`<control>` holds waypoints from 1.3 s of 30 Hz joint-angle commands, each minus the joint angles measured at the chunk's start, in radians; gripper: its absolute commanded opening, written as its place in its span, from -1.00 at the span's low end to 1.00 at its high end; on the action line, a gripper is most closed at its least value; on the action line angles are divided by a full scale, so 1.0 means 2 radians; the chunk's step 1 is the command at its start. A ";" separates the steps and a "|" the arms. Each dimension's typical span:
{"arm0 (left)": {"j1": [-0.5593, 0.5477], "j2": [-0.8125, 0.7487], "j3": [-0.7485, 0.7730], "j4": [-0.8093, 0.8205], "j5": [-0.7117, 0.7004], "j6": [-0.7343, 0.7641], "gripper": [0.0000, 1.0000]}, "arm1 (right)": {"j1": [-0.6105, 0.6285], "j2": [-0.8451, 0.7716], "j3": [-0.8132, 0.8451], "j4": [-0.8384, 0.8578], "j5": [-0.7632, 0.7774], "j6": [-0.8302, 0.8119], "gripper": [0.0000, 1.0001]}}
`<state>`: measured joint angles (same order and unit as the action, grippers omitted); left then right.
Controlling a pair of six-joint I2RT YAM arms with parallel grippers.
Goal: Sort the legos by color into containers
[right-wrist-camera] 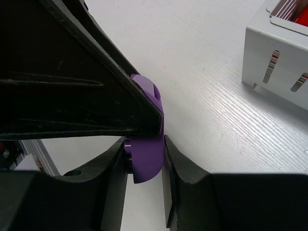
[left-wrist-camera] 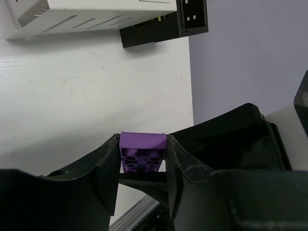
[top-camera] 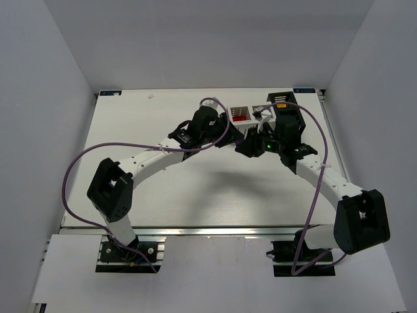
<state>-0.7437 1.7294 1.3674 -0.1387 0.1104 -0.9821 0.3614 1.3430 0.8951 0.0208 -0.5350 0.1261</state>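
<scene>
A purple brick [left-wrist-camera: 143, 148] is pinched between my left gripper's [left-wrist-camera: 143, 155] two fingers, round studs toward the camera. In the right wrist view the same purple piece [right-wrist-camera: 147, 156] sits between my right gripper's [right-wrist-camera: 144, 161] fingers, with a left finger [right-wrist-camera: 96, 72] pressed on its upper part. Both grippers meet above the table, left gripper [top-camera: 231, 135] and right gripper [top-camera: 244, 146], just in front of the white two-compartment box [top-camera: 242, 104]. Red bricks [top-camera: 239, 118] lie in the box. The black bin [top-camera: 271, 99] stands to its right.
The white box [left-wrist-camera: 96, 17] and black bin [left-wrist-camera: 159, 29] are at the top of the left wrist view. The white box's slatted corner [right-wrist-camera: 276, 57] holds red bricks [right-wrist-camera: 302, 17]. The table's right edge [left-wrist-camera: 188, 82] runs close by. Purple cables loop over both arms.
</scene>
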 commanded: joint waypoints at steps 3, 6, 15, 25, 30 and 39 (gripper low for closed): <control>-0.003 -0.025 -0.001 0.010 0.010 -0.004 0.18 | -0.020 -0.023 0.002 0.026 -0.006 -0.008 -1.00; 0.001 -0.028 0.020 -0.006 -0.002 0.008 0.70 | -0.035 -0.026 0.011 0.013 -0.007 -0.018 -1.00; 0.011 -0.104 0.061 -0.132 -0.168 0.104 0.96 | -0.050 0.002 0.110 -0.096 0.122 -0.140 -1.00; 0.015 -0.367 -0.203 -0.107 -0.286 0.246 0.96 | -0.053 0.166 0.363 -0.266 0.283 -0.274 -1.00; 0.015 -0.417 -0.273 -0.097 -0.313 0.296 0.96 | -0.056 0.233 0.438 -0.350 0.287 -0.304 -1.00; 0.015 -0.444 -0.312 -0.087 -0.323 0.328 0.96 | -0.055 0.296 0.509 -0.414 0.297 -0.361 -1.00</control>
<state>-0.7155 0.8822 0.7357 -0.3382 -0.5106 -0.3717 0.2546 1.9396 1.8286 -0.7429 0.0399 -0.5377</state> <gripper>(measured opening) 0.979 0.351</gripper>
